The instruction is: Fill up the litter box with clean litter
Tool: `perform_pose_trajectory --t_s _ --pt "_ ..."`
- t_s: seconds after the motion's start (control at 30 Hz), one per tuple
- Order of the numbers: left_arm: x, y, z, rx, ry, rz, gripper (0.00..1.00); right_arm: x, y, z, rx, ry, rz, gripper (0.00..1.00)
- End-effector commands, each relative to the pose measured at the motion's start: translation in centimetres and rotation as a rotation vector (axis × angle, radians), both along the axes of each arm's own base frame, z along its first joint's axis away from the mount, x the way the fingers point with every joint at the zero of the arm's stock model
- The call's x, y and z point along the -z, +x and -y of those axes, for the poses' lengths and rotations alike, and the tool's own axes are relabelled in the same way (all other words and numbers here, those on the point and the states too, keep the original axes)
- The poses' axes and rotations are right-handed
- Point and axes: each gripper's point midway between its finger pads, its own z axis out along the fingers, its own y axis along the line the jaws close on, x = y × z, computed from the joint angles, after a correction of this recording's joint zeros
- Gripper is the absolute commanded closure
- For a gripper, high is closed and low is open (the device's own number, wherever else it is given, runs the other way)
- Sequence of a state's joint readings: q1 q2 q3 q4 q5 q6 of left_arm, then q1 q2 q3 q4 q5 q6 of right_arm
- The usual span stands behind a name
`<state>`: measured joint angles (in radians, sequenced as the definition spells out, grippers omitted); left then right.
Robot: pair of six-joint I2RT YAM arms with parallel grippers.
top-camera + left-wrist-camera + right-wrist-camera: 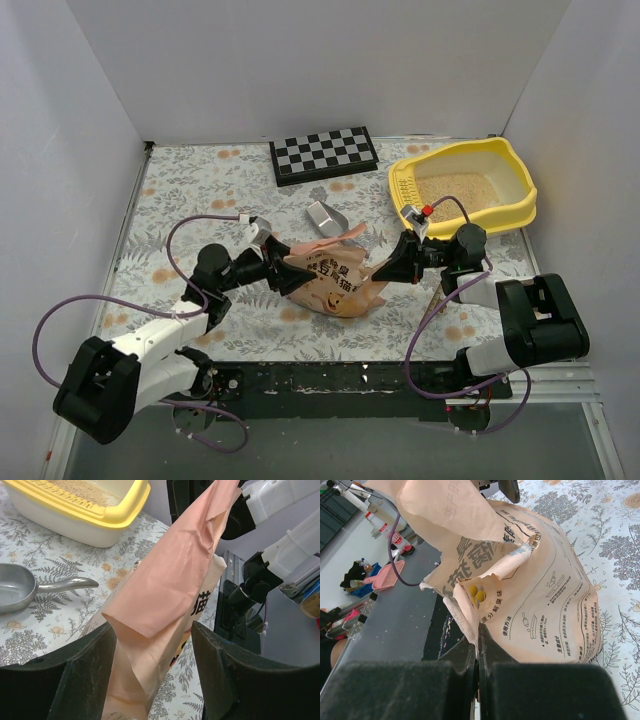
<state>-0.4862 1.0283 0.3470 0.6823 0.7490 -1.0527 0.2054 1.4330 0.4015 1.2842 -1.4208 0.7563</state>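
Observation:
The yellow litter box (400, 186) stands at the back right with pale beige clean litter (465, 185) in it. It also shows in the left wrist view (100, 520), with the litter (80, 487) inside. The peach-orange litter bag (335, 282) lies crumpled between the arms at the table's middle. My left gripper (285, 268) is open, its jaws either side of the bag's folded top (165, 580), with a gap at the right jaw. My right gripper (385, 270) is shut on a thin edge of the bag (545, 590), pinched flat between its fingers (477, 642).
A silver metal scoop (325, 218) lies behind the bag, also in the left wrist view (20, 585). A black-and-white checkerboard (323, 154) lies at the back centre. White walls close in the floral table on three sides.

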Motion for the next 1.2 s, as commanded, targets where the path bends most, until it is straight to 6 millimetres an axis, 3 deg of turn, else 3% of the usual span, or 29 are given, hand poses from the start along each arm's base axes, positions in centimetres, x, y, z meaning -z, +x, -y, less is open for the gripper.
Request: perform_pose_trajectory --t_s 0.0,0.17,0.2,0.33,0.5,0.63,0.73,0.87,0.97,1.1,1.17 --pt "-2.8 -0.1 0.6 0.050 -0.081 0.086 0.46 -4.4 -0.5 -0.1 -0.018 0.124 0.612 0.99" --pt "-3.0 0.6 1.2 0.077 -0.079 0.090 0.97 -4.5 -0.3 -0.1 -0.017 0.125 0.611 0.99" --pt "-3.5 0.7 1.4 0.087 -0.084 0.103 1.00 -4.5 -0.3 -0.1 -0.018 0.125 0.612 0.99" --pt "-4.9 2.5 1.4 0.139 -0.022 0.113 1.00 -4.8 -0.1 -0.1 -0.023 0.122 0.607 0.99" --pt "-7.7 5.7 -2.6 0.102 -0.053 0.130 1.00 -5.4 1.1 -0.5 -0.035 0.124 0.619 0.99" --pt "-7.6 6.8 -5.0 0.088 -0.087 0.085 1.00 -5.9 2.7 -0.8 -0.043 0.120 0.629 0.99" --pt "-8.0 6.3 -5.2 0.100 -0.133 0.074 1.00 -6.3 3.7 -1.0 -0.054 0.115 0.632 0.99" --pt "-7.9 3.7 -5.4 0.129 -0.190 0.037 1.00 -5.8 3.2 -1.0 -0.065 0.111 0.628 0.99" --pt "-6.4 2.1 -5.5 0.119 -0.191 -0.016 1.00 -4.5 2.5 -1.1 -0.082 0.102 0.595 0.99" --pt "-3.1 1.4 -5.6 0.077 -0.127 -0.112 1.00 -3.0 1.9 -1.0 -0.079 0.095 0.540 0.99" --pt "-2.5 1.3 -5.6 0.051 -0.102 -0.138 1.00 -2.8 1.6 -1.0 -0.080 0.094 0.534 0.94"
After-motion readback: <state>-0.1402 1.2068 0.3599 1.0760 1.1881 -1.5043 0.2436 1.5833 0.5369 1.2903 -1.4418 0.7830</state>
